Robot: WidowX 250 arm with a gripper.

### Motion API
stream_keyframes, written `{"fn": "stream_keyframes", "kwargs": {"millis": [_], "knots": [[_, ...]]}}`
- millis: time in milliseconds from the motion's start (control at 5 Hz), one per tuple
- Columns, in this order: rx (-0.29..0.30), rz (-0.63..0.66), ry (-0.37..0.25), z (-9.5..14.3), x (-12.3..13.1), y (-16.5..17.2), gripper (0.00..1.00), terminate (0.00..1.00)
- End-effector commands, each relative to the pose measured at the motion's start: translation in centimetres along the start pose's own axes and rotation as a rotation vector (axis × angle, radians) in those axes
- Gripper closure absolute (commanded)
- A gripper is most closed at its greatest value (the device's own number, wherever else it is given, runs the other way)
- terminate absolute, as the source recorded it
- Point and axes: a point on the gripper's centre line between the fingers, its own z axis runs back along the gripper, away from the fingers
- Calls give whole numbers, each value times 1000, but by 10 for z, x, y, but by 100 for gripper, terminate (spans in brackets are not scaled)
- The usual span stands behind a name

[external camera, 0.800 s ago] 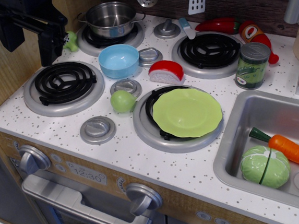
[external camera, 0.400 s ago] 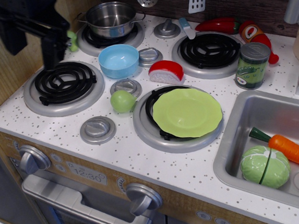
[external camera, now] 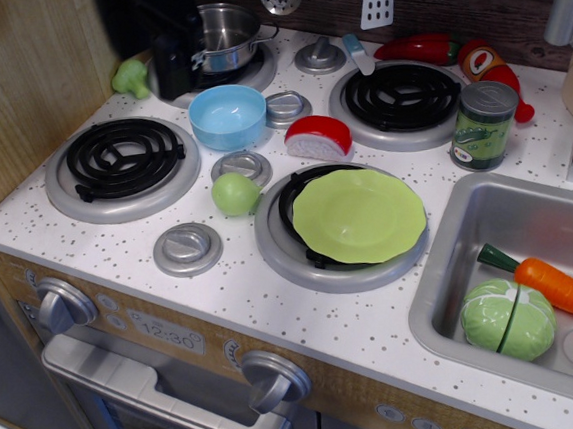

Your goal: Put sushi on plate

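Note:
The sushi [external camera: 318, 137], a red-topped half-dome on a white base, lies on the counter between the blue bowl [external camera: 229, 116] and the back right burner. The lime-green plate [external camera: 359, 215] rests on the front right burner, just in front of the sushi. My gripper [external camera: 176, 72] is a dark, blurred shape at the back left, over the left side of the steel pot [external camera: 226, 34], far from the sushi. Its jaws are wide open.
A light green ball [external camera: 235, 194] lies left of the plate. A small green toy [external camera: 131, 77] sits by the wooden wall. A can [external camera: 484, 124], a red chili pepper [external camera: 419, 48] and a bottle stand at the back right. The sink [external camera: 451, 260] holds a cabbage and a carrot.
My gripper has swung right from over the back left corner to in front of the pot, uncovering the small green toy. Nothing on the counter has moved.

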Motion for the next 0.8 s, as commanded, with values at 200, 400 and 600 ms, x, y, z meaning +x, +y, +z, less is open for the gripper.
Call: {"fn": "stream_keyframes", "kwargs": {"millis": [200, 400, 600], "knots": [[123, -288, -241, -11, 69, -17, 0, 0], [81, -336, -310, -30, 88, -16, 0, 0], [73, -371, -371, -43, 102, -15, 0, 0]]}}
